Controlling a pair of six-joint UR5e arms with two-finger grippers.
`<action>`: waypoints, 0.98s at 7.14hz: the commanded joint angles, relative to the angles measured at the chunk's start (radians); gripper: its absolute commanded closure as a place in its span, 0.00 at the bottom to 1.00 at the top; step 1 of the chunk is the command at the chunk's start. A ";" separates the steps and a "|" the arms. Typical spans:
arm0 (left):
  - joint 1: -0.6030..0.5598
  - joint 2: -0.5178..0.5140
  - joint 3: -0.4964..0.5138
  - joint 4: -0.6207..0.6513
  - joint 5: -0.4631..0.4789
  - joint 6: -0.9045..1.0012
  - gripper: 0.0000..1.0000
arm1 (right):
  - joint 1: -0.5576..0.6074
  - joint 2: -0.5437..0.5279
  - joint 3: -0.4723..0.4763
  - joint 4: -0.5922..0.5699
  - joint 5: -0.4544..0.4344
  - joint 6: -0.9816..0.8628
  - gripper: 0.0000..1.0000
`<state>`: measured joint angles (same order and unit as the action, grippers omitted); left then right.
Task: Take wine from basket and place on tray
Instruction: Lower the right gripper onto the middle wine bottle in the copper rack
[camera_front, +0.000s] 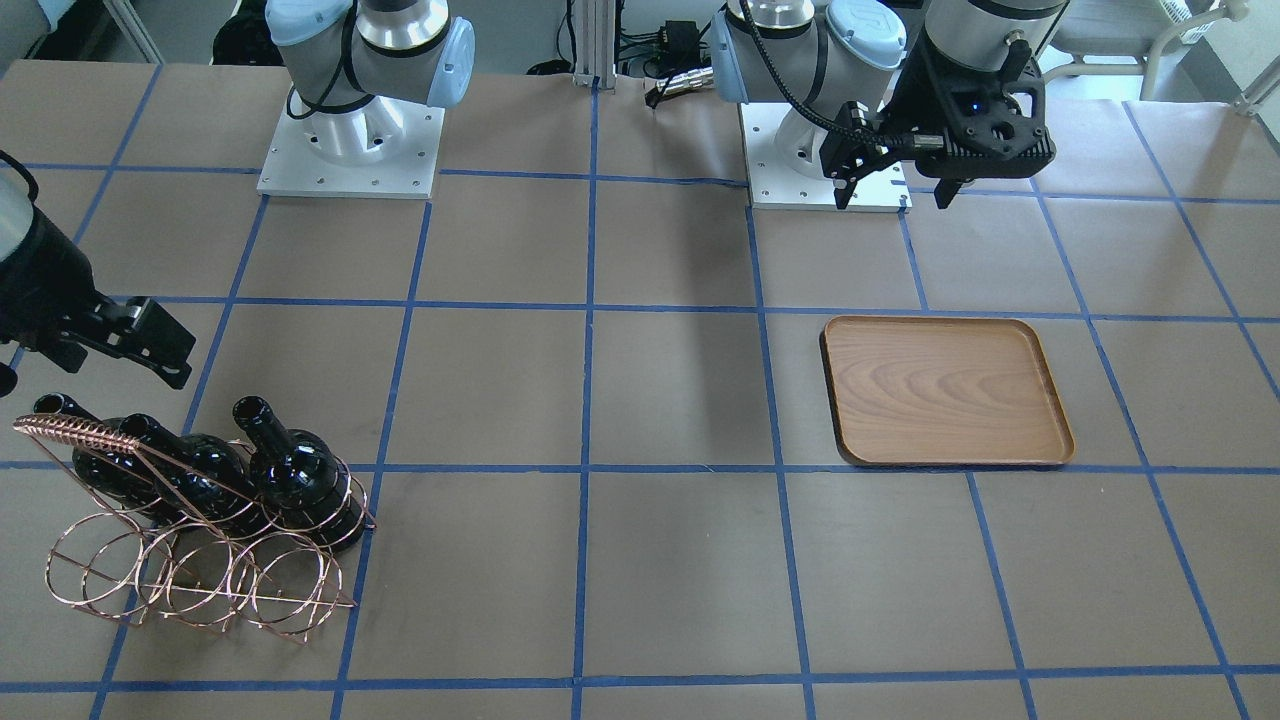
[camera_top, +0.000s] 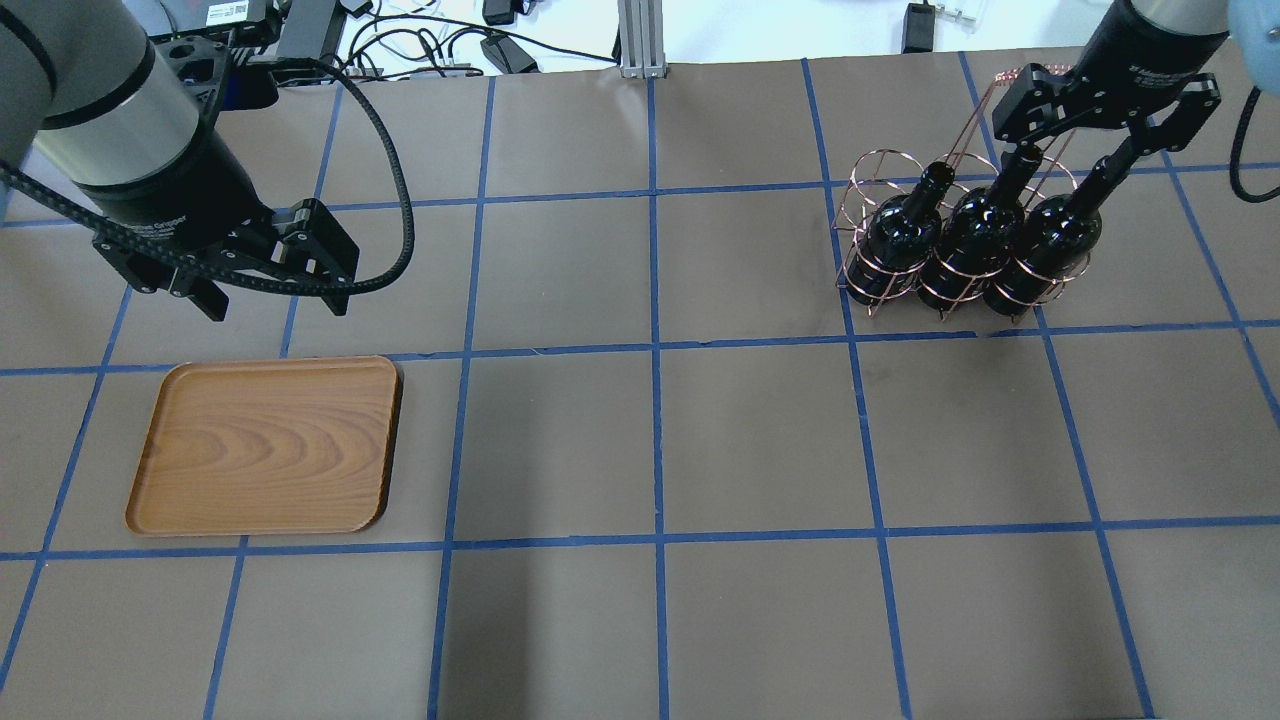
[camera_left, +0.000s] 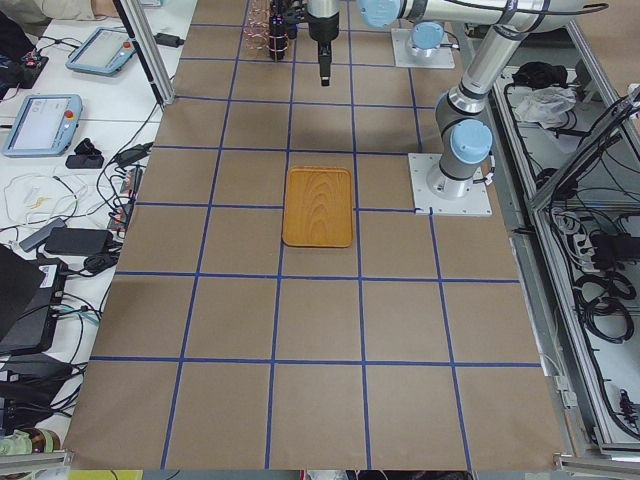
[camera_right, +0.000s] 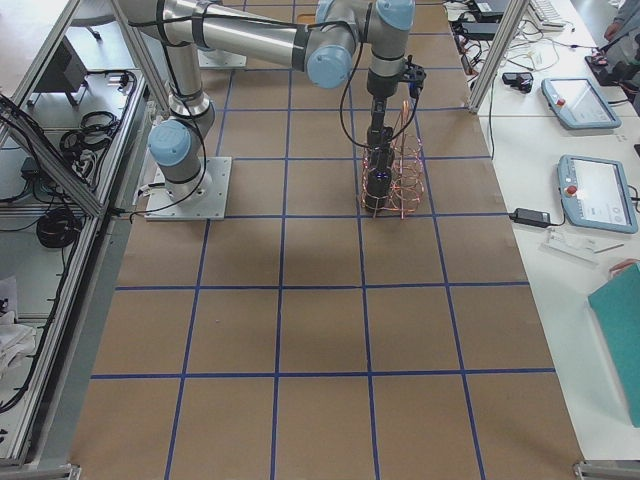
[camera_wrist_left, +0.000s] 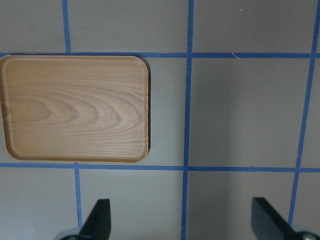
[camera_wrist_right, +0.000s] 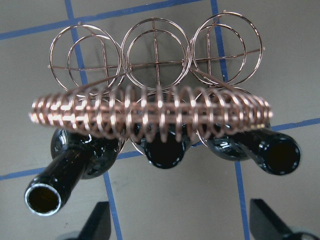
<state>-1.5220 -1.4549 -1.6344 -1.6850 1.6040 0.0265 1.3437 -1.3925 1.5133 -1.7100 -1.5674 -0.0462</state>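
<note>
Three near-black wine bottles stand leaning in the copper wire basket (camera_top: 868, 175) at the table's right: left (camera_top: 895, 235), middle (camera_top: 970, 235), right (camera_top: 1045, 240). My right gripper (camera_top: 1065, 150) is open and empty, hovering just above their necks. In the right wrist view its fingertips (camera_wrist_right: 100, 222) flank the middle bottle's mouth (camera_wrist_right: 162, 152), under the coiled handle (camera_wrist_right: 150, 112). The wooden tray (camera_top: 265, 445) lies empty at the left. My left gripper (camera_top: 270, 295) is open and empty, above the table just behind the tray (camera_wrist_left: 75, 107).
The brown table has blue tape grid lines (camera_top: 655, 370). The arm bases (camera_front: 350, 150) sit at the robot's edge. Cables and an upright post (camera_top: 635, 40) stand at the far edge. The basket's far row of loops (camera_wrist_right: 155, 50) holds nothing.
</note>
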 joint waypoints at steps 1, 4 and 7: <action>-0.004 -0.005 -0.018 0.007 -0.012 -0.006 0.00 | 0.027 0.041 0.005 -0.055 -0.005 0.046 0.10; -0.004 0.004 -0.006 0.011 -0.004 -0.002 0.00 | 0.029 0.076 0.001 -0.082 -0.014 -0.001 0.15; -0.027 0.024 -0.015 0.011 0.007 -0.006 0.00 | 0.029 0.079 0.001 -0.083 -0.016 -0.012 0.29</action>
<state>-1.5426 -1.4373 -1.6434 -1.6737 1.6037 0.0211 1.3728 -1.3148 1.5141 -1.7928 -1.5817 -0.0548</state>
